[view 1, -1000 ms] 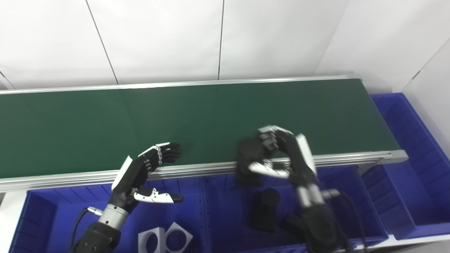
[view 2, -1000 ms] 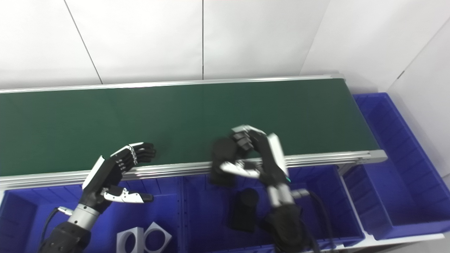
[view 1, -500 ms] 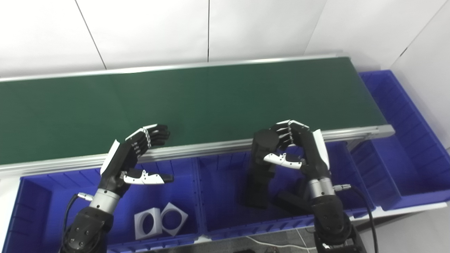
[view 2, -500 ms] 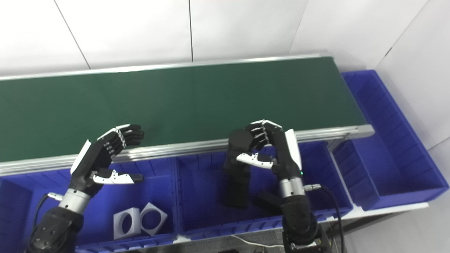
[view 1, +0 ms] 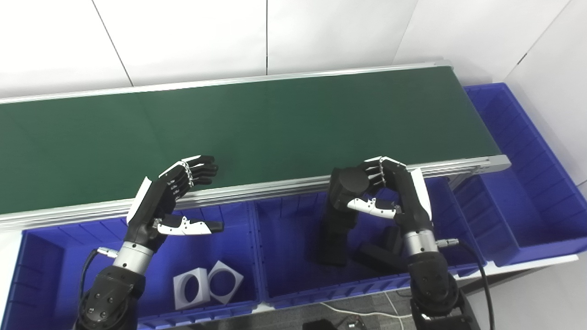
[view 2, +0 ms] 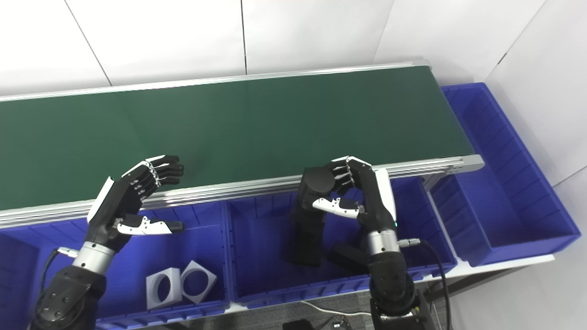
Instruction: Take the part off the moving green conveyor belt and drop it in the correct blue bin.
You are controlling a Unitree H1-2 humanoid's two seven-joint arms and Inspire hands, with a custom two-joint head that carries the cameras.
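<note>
No writing is legible anywhere. My right hand [view 1: 390, 192] grips a black part [view 1: 341, 201] above the middle blue bin [view 1: 293, 293], with more black parts [view 1: 376, 254] below. My left hand [view 1: 169, 201] hangs spread and empty over the left bin [view 1: 46, 256] holding two white square blocks [view 1: 206, 286], beside the conveyor belt [view 1: 252, 119].

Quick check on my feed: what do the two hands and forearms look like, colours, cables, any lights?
Both the left hand and the right hand are black with white panels on the back and thumb. Each joins a silver metal wrist cuff, then a black forearm. A black cable loops from each wrist. A small green light shows on the right hand in the right eye view.
</note>
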